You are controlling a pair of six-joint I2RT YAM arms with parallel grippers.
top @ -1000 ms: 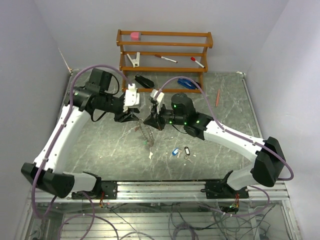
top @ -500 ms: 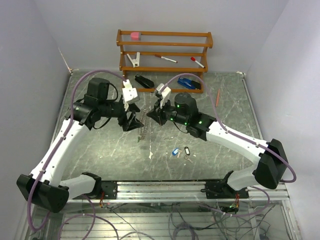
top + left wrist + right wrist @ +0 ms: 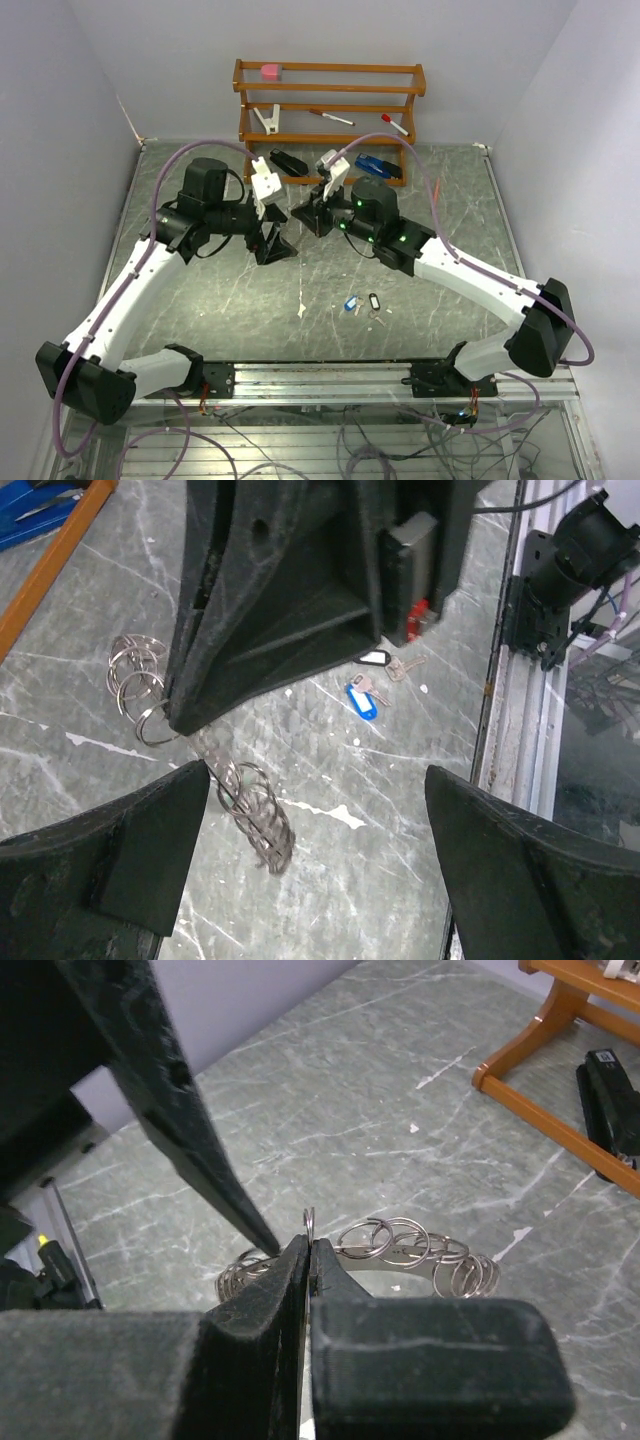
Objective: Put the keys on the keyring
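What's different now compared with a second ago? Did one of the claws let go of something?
The left claw opened wide, apparently releasing the keyring. The right claw, pinching that ring, shifted slightly toward the wooden rack. Unchanged: the right claw stays shut on it, and the blue-tagged key and the black-tagged key lie in the same spot on the table.

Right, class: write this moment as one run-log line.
left pincer: open, holding nothing | right pincer: shut on keyring | keys: blue-tagged and black-tagged, lying on table
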